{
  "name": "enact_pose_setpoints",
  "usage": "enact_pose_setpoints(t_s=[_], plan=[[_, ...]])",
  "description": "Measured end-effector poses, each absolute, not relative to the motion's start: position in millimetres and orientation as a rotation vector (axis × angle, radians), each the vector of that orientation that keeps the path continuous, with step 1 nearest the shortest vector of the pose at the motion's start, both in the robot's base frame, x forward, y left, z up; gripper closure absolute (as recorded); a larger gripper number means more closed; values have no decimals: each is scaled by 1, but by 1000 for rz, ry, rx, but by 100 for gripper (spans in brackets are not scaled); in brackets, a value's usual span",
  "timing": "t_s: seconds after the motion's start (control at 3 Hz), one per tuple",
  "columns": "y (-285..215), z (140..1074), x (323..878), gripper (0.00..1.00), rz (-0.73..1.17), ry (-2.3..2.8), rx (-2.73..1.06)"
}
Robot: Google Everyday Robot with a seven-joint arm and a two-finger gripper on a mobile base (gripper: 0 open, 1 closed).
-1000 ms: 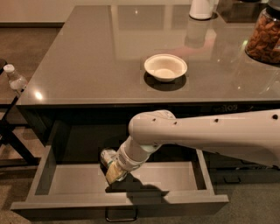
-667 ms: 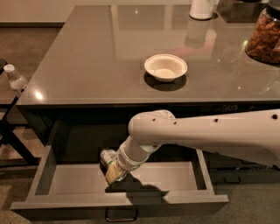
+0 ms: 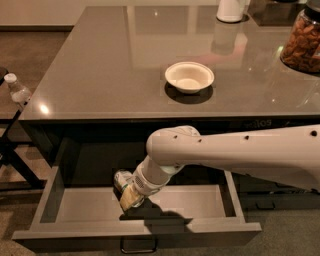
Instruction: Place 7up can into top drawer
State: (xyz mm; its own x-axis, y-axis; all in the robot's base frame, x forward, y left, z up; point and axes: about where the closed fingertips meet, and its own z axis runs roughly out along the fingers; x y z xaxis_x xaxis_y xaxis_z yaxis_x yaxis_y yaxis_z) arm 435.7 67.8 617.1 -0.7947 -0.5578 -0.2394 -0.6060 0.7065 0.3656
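Note:
The top drawer [image 3: 90, 204] is pulled open below the grey table, its light grey inside showing and a metal bar handle [image 3: 138, 246] on its front. My white arm reaches in from the right. My gripper [image 3: 131, 196] sits inside the drawer, just above its floor at the middle. The 7up can [image 3: 121, 180] is a small silvery can lying tilted at the gripper's tip, its shiny end toward the upper left. The gripper is opening to release the can, though the fingers are largely hidden by the wrist.
A white bowl [image 3: 189, 77] sits on the grey tabletop [image 3: 100, 65]. A jar of nuts [image 3: 303, 44] stands at the far right and a white container [image 3: 231, 10] at the back. A clear plastic bottle with white cap [image 3: 17, 90] rests on a black stand at the left.

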Motion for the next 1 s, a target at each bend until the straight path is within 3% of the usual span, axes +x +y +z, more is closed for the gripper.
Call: enact_pose_setpoints(t_s=[0.33,0.67,1.0], plan=[[68,617,436,11,659,2799,-958],[68,617,436,0,659,2799,-958],[68,617,436,0,659,2799,-958]])
